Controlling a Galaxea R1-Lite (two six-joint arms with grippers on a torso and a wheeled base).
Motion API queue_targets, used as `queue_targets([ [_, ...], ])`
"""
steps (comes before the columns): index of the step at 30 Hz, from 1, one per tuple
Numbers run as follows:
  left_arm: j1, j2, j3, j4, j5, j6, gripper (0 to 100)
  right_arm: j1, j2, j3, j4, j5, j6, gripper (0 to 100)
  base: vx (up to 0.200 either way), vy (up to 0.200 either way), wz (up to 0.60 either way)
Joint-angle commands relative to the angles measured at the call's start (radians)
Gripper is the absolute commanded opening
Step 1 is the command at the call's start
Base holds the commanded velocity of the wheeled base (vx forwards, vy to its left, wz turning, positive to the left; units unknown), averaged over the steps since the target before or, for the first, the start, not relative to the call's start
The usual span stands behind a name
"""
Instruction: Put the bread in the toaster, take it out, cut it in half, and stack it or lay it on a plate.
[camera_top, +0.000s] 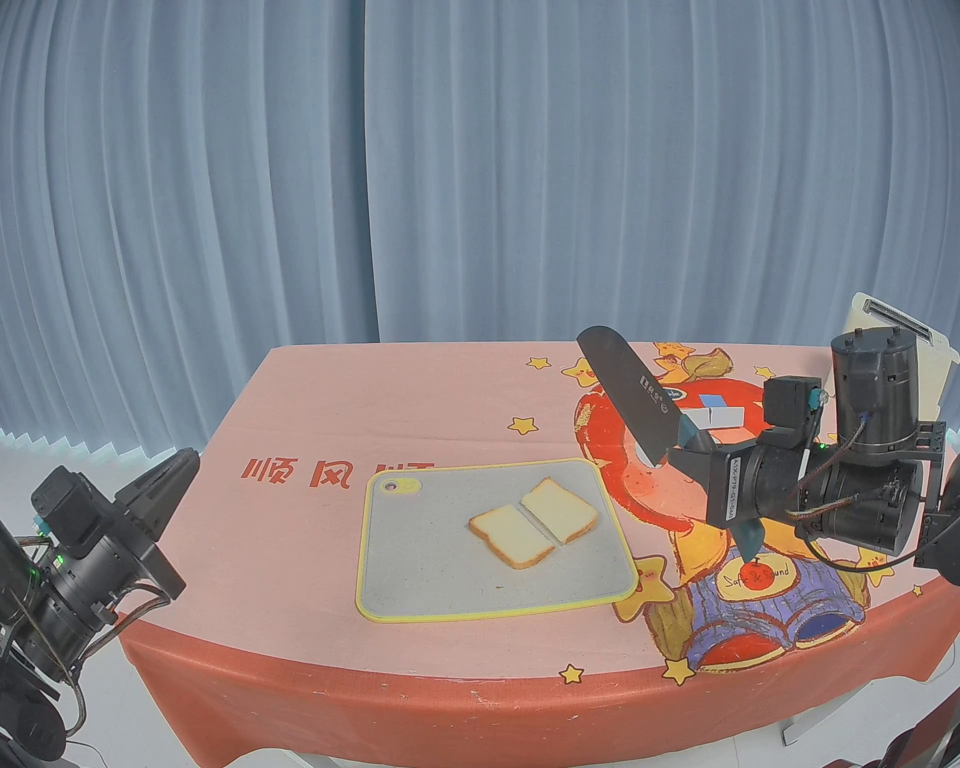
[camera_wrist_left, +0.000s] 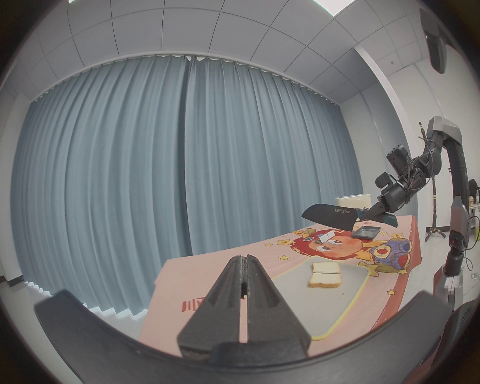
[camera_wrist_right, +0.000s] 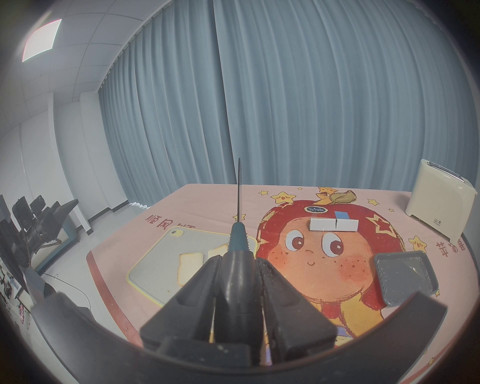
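The bread (camera_top: 512, 535) lies flat on the grey, yellow-edged cutting board (camera_top: 430, 570), towards its right side. It is cut into two halves that lie side by side, their cut edges facing each other with a thin gap between. The crumb is pale cream and the crust a light golden brown.

Off to the right, the right gripper (camera_top: 705, 460) hangs above the pink cartoon-printed surface (camera_top: 350, 420), its fingers clamped around the teal handle of a knife (camera_top: 630, 390). The dark blade is in the air and slants up and away over the surface, clear of the bread and the board.

A cream toaster (camera_wrist_right: 440, 197) stands at the far right corner, and a dark grey plate (camera_wrist_right: 405, 270) sits near it. The left gripper (camera_wrist_left: 244, 260) hovers beyond the surface's left edge, fingers pressed together with nothing between them.
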Motion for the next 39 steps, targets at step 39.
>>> queue_targets([
  [39, 0.202, -1.386, 0.031, 1.424, 0.088, 0.023, 0, -0.009, -0.051, -0.001, 0.001, 0.0, -0.003, 0, 0.0, 0.0, 0.0],
])
